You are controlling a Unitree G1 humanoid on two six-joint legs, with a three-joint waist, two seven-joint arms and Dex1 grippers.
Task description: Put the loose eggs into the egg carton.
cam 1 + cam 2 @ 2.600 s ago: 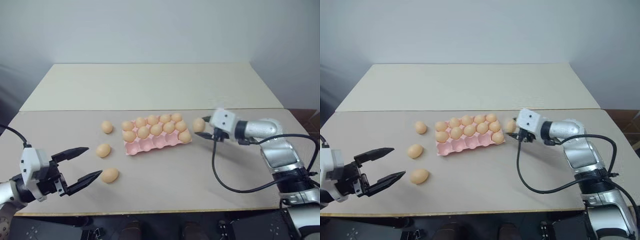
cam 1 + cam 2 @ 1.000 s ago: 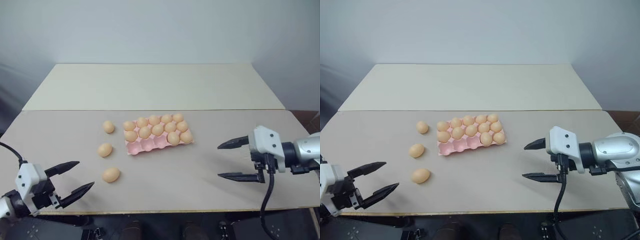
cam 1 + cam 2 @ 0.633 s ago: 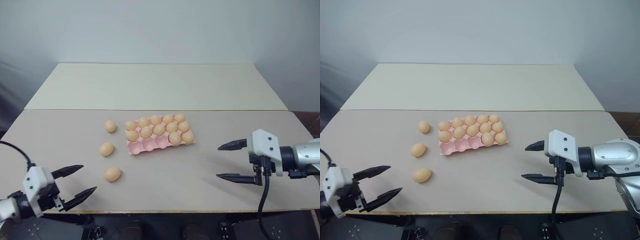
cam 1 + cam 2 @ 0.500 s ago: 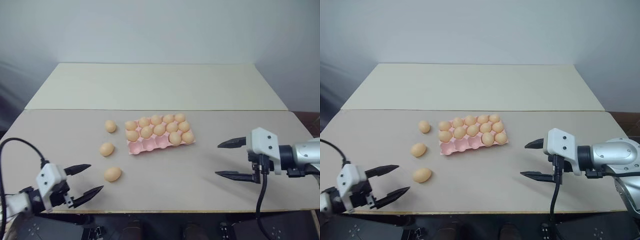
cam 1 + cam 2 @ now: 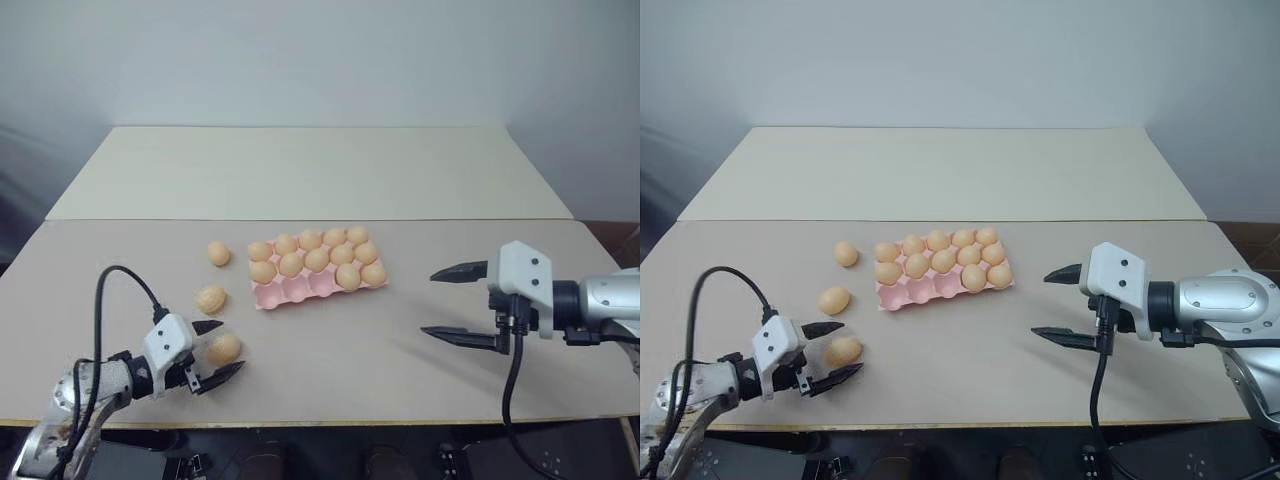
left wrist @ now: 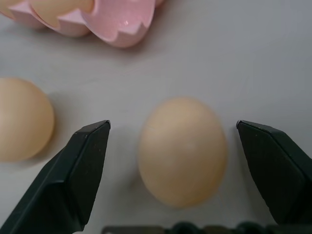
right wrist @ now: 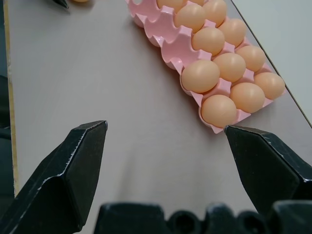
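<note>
A flat lidless pale pink moulded egg carton (image 5: 318, 285) lies near the middle of the pale beige table (image 5: 400, 390); twelve smooth tan-orange eggs sit in its cups, filling the two far rows and the two right-hand cups of the near row; the other three near cups are bare. Three loose tan-orange oval eggs lie on the table to the robot's left of the carton: the far loose egg (image 5: 218, 253) just beside the carton's far left corner, the middle loose egg (image 5: 210, 299) nearer the robot, the near loose egg (image 5: 223, 348) closest to the table's front edge. The left gripper (image 5: 218, 351) has its two black fingers spread wide, one on each side of the near loose egg; the left wrist view shows bare table between each finger (image 6: 78, 175) and the shell, so there is no contact. The right gripper (image 5: 452, 303) hangs above the table well to the right of the carton, fingers spread wide, empty.
</note>
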